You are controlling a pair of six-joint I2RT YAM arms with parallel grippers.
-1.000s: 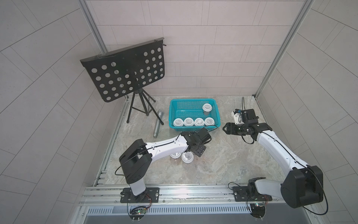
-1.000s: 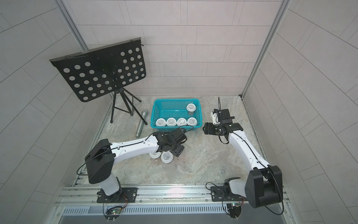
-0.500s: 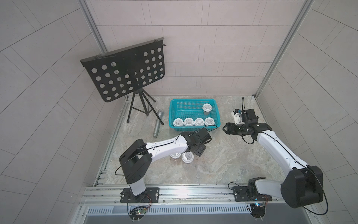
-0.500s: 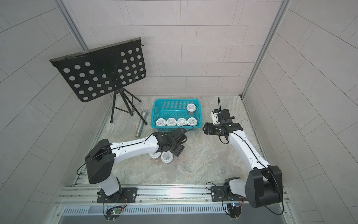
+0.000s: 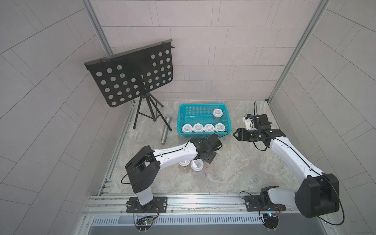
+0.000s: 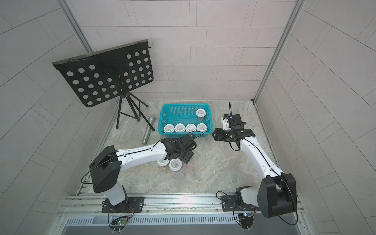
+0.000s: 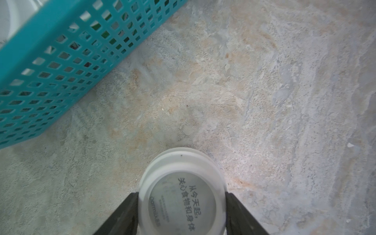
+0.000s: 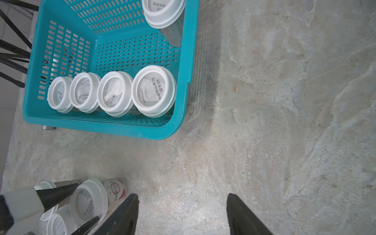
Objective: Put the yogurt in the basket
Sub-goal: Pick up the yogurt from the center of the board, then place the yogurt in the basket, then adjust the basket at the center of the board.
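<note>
Well off to the left of the left tool (image 7: 181, 198) a black perforated music stand (image 5: 130, 75) stands on its tripod. Between that stand and the tool a grey metal cylinder (image 5: 165, 130) lies flat on the bench (image 5: 234, 173). The left tool points down at the bench and is closed on one yogurt cup (image 7: 183, 179). In the left wrist view its dark fingers (image 7: 124, 213) press against opposite sides of the white lid, and the cup is upright. Just beside this tool, on the side of its own arm, two more cups (image 5: 197, 164) stand close together on the bench, one partly under the arm in both top views. Just beyond the tool sits the teal basket (image 5: 202, 105), near the held cup but apart from it. Inside it four cups (image 5: 203, 128) stand in a row along the wall nearest the left tool. A fifth cup (image 5: 217, 113) stands alone by the far right corner. To the right of the basket hangs the right tool (image 8: 182, 196), its jaws wide apart with nothing between them and only bare bench beneath. The basket's near corner lies just ahead of it, to its left.
</note>
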